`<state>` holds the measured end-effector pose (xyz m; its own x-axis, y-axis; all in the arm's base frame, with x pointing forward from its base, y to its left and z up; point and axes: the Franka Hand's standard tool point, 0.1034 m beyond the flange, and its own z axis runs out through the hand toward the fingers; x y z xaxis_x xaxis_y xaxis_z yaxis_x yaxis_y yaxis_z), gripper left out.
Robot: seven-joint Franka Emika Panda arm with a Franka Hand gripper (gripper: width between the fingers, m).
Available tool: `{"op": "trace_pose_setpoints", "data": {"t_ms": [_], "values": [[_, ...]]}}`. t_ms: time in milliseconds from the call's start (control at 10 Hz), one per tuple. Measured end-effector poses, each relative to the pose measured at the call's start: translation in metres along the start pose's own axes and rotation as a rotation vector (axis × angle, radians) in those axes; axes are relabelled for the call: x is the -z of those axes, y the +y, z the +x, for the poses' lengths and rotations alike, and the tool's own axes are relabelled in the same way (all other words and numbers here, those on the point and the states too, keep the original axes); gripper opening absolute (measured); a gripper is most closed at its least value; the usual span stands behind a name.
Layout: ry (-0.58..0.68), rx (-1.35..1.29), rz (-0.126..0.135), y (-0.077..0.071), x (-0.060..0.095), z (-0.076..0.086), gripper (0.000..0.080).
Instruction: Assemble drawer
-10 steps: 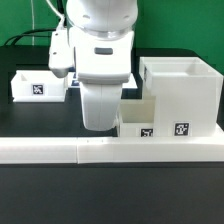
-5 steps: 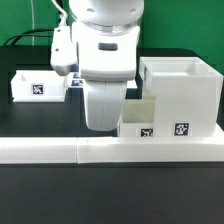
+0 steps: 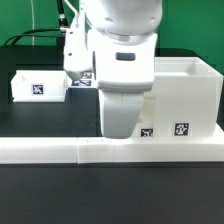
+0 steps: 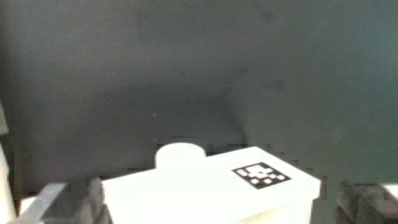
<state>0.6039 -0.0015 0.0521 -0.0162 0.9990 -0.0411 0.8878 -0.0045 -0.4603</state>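
1 knobbed tray point(image 4: 187, 192) of the drawer set sits on the desk point(image 4: 178, 70) just beside the casing point(image 3: 185, 95), low against the wall point(image 3: 60, 150); the fingers point(image 4: 54, 205) hang released on either side of it, apparently lined up to grasp its 2 sides; the 2nd tray point(image 3: 38, 87) waits well apart, at the exterior view's left

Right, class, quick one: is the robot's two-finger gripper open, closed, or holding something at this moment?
Gripper: open, with its jaws spread either side of the small white plastic knobbed tray and not clamped on it.
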Motion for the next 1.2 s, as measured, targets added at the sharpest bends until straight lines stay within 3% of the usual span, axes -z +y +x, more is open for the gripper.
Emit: {"op": "trace_pose_setpoints", "data": {"t_ms": [300, 400, 500, 800, 900, 1000, 1200], "values": [[-0.010, -0.068, 0.007, -0.001, -0.001, 0.016, 0.0649], [-0.018, -0.087, 0.020, -0.003, -0.001, 0.023, 0.0649], [-0.028, -0.099, 0.040, -0.004, -0.001, 0.026, 0.0649], [-0.030, -0.097, 0.043, -0.004, -0.001, 0.026, 0.0649], [-0.029, -0.092, 0.041, -0.004, -0.001, 0.024, 0.0649], [-0.024, -0.046, 0.018, -0.005, -0.001, 0.018, 0.0649], [-0.022, -0.031, 0.000, -0.026, -0.005, 0.008, 0.0649]]}}
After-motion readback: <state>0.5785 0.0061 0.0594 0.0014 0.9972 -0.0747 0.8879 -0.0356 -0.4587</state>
